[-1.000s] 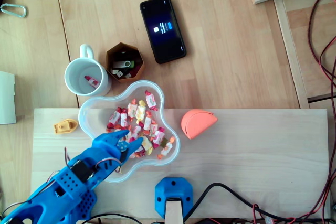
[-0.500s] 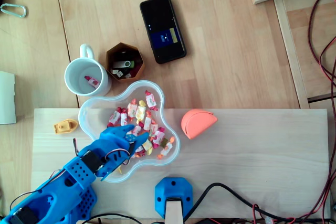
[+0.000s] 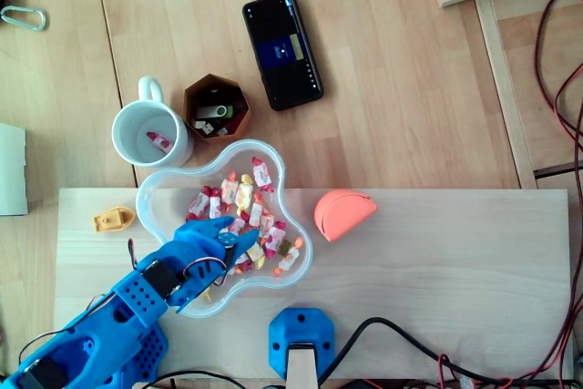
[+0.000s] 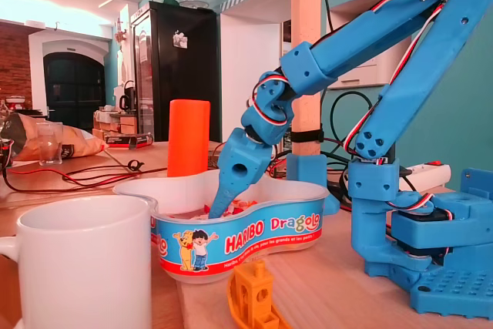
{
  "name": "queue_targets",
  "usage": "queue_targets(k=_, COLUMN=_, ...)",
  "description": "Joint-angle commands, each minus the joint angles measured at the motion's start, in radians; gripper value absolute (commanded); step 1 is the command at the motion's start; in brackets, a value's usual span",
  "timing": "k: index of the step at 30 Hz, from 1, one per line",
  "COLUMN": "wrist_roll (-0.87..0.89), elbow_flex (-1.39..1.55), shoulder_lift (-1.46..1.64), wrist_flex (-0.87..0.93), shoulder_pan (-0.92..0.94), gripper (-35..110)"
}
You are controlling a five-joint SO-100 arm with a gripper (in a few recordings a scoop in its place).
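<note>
My blue gripper (image 3: pixel 235 237) reaches from the lower left into the clear wavy candy bowl (image 3: pixel 157 190), its tips down among several wrapped candies (image 3: pixel 258 216). The fingers are partly open. I cannot tell whether a candy is between them. In the fixed view the gripper (image 4: pixel 219 204) points steeply down into the bowl (image 4: pixel 254 229), which reads Haribo, and the rim hides its tips. A white mug (image 3: pixel 150 132) with one candy inside stands just beyond the bowl's left side; in the fixed view the mug (image 4: pixel 85 263) is in the near left corner.
A brown hexagonal pot (image 3: pixel 216 108) of USB sticks stands beside the mug, with a phone (image 3: pixel 282 50) behind it. An orange rounded piece (image 3: pixel 343 213) lies right of the bowl, and a small yellow boat (image 3: pixel 113 220) left of it. The arm's base (image 4: pixel 431 244) stands at the lower left.
The gripper slid a little up and to the right, deeper into the candies, and its fingers stayed partly open. In the last half second nothing moved except the phone's screen.
</note>
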Motion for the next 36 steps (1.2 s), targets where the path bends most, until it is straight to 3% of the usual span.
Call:
queue_targets(k=1, wrist_roll=0.015, elbow_flex=-0.029, shoulder_lift=0.008, wrist_flex=0.009, shoulder_pan=0.005, gripper=20)
queue_targets(k=36, wrist_roll=0.015, elbow_flex=0.055, shoulder_lift=0.008, wrist_flex=0.012, shoulder_pan=0.006, gripper=20)
